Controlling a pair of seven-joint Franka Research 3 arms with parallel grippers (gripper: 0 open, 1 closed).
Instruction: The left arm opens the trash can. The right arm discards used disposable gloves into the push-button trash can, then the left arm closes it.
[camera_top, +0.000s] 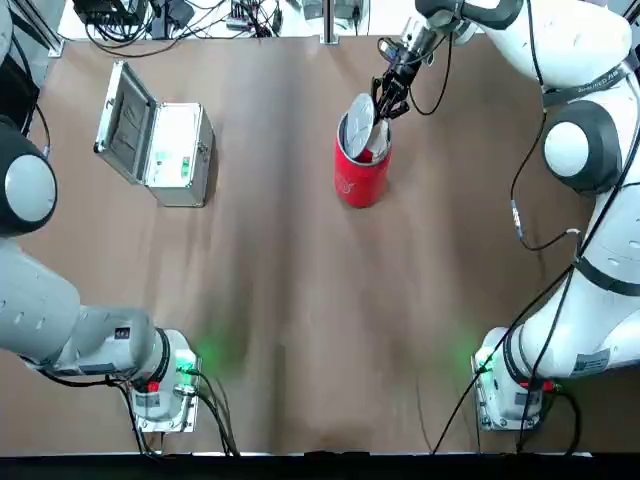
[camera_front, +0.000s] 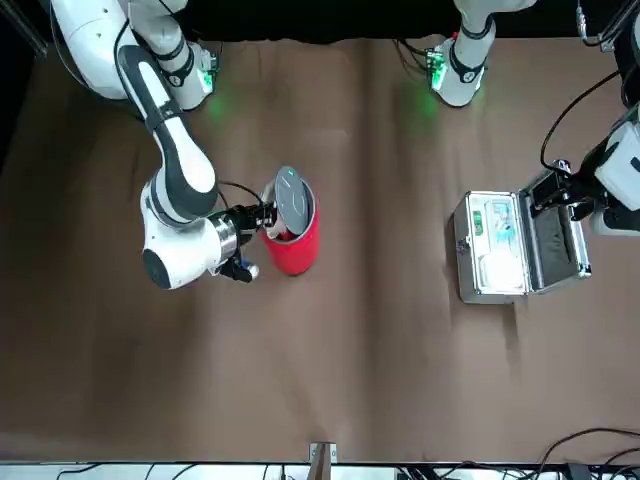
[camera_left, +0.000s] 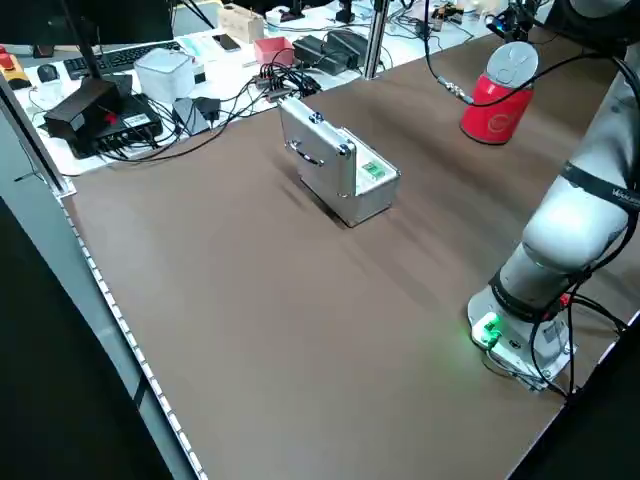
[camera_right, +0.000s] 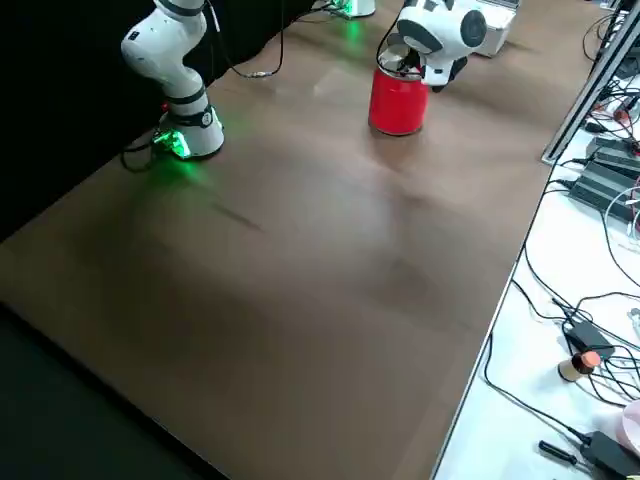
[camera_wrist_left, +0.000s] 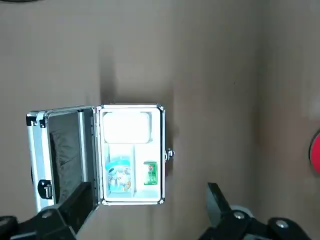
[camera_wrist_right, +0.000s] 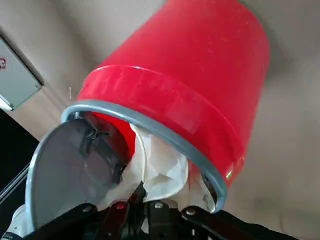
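Observation:
The red trash can (camera_top: 360, 178) stands at the far middle of the table with its round grey lid (camera_top: 358, 113) tipped up open. My right gripper (camera_top: 388, 92) hangs just over the can's mouth, shut on the whitish gloves (camera_wrist_right: 161, 172), which droop inside the rim. The front view shows the same can (camera_front: 297, 245), with the right gripper (camera_front: 262, 218) at its opening. My left gripper (camera_wrist_left: 150, 192) is open and holds nothing, high above the silver case, well away from the can.
An open silver case (camera_top: 172, 150) with a white, green-labelled inside lies at the far left of the table. Cables and electronics (camera_left: 200, 95) crowd the bench beyond the table's far edge. Both arm bases (camera_top: 165, 385) glow green at the near edge.

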